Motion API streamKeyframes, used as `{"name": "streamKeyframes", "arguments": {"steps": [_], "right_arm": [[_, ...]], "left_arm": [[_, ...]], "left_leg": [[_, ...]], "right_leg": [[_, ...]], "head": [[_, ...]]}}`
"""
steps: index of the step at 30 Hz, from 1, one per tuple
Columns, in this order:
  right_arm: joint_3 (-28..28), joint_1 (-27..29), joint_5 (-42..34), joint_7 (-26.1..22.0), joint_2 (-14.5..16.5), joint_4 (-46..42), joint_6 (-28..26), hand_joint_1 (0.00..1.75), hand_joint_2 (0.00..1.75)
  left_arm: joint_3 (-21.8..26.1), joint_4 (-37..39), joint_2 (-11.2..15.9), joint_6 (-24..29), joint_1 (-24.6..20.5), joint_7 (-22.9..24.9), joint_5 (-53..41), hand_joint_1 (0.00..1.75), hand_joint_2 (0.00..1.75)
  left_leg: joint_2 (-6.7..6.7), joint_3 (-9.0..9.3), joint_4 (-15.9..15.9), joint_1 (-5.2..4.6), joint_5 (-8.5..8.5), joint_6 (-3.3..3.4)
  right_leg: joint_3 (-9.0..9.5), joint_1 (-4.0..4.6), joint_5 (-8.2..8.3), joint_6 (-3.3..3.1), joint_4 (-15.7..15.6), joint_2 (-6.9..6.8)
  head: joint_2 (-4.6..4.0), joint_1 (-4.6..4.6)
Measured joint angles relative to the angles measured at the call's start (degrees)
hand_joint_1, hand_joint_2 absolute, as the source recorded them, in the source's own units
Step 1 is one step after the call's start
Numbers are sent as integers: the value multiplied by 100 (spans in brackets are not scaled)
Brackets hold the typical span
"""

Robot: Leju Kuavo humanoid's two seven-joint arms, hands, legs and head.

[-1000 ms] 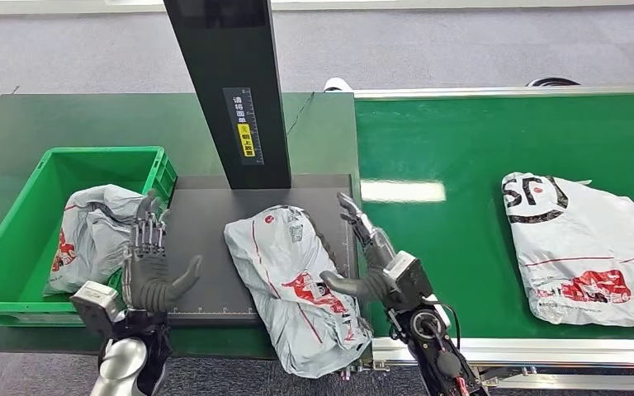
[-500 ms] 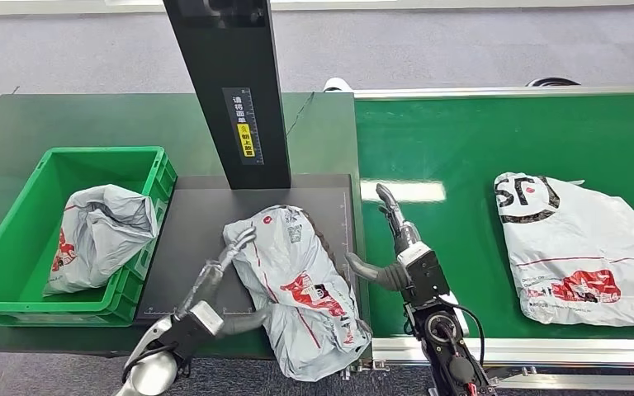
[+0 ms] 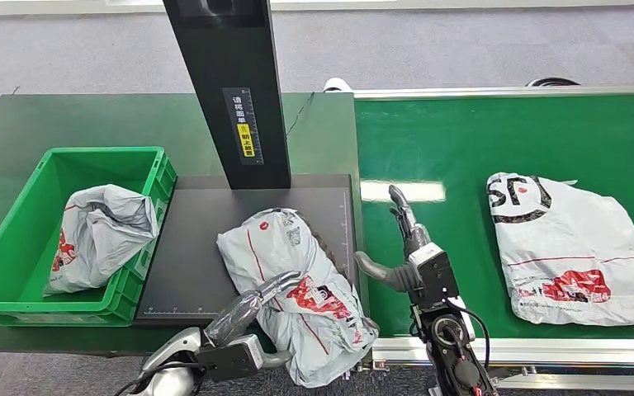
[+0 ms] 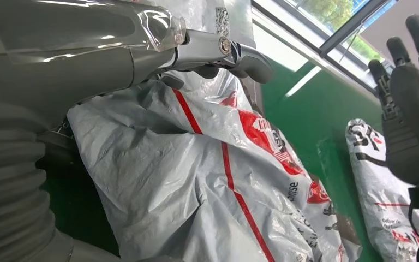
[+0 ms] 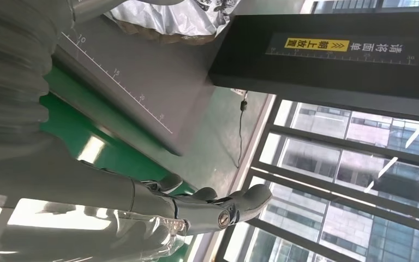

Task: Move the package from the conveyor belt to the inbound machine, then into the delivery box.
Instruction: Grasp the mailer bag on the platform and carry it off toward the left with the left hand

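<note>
A grey mailer package (image 3: 297, 280) with red print lies on the inbound machine's dark platform (image 3: 194, 239), its near end hanging over the front edge. My left hand (image 3: 256, 304) reaches in from below and rests its stretched fingers (image 4: 218, 52) across the package (image 4: 207, 180) at its near left side, with the thumb low by the overhanging edge. My right hand (image 3: 404, 247) stands open and upright over the belt's left edge, a little to the right of the package and apart from it; its fingers (image 5: 218, 204) hold nothing. The delivery box (image 3: 16, 280) is the green crate at the left.
A crumpled grey package (image 3: 99, 231) lies in the green crate. A second mailer (image 3: 578, 247) lies on the green conveyor belt (image 3: 462, 148) to the right. The machine's black pillar (image 3: 231, 91) rises behind the platform. The belt's metal rail (image 3: 545, 351) runs along the front.
My left hand swung from beside the crate across to the package and now lies on it. My right hand drew back to the right, off the package. The mailer on the belt drifted left.
</note>
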Motion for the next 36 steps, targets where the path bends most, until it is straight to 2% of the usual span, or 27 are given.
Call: {"name": "streamKeyframes", "arguments": {"steps": [18,21,24,28,31,36], "right_arm": [[-62,1,0,4,26,-1,-1,0,175],[-70,1,7,46,38,-1,-18,0,175],[-117,29,51,122,75,-27,-58,0,175],[-225,160,144,206,113,-151,-90,0,175],[-302,284,182,255,121,-288,-100,0,175],[-361,433,209,279,122,-439,-101,0,175]], "left_arm": [[-40,83,42,-11,-20,29,-26,0,175],[-97,146,46,20,-94,390,-358,0,175],[-167,322,14,373,-243,1001,-927,0,175],[-50,469,-89,923,-352,1247,-1076,168,175],[180,433,-161,1315,-357,1197,-828,175,175],[615,288,-240,1896,-209,1280,-684,175,175]], "left_leg": [[0,0,0,0,0,0],[-1,0,0,0,0,0],[0,1,0,0,0,0],[0,3,0,0,1,1],[0,1,0,0,1,1],[0,-1,0,0,0,0]], "right_leg": [[0,0,0,0,0,0],[0,0,0,0,0,-1],[2,0,0,0,0,0],[3,0,0,0,0,0],[3,0,0,0,0,0],[0,0,-1,1,0,0]], "head": [[0,-1],[0,1],[0,1],[0,0],[0,-1],[0,-1]]}}
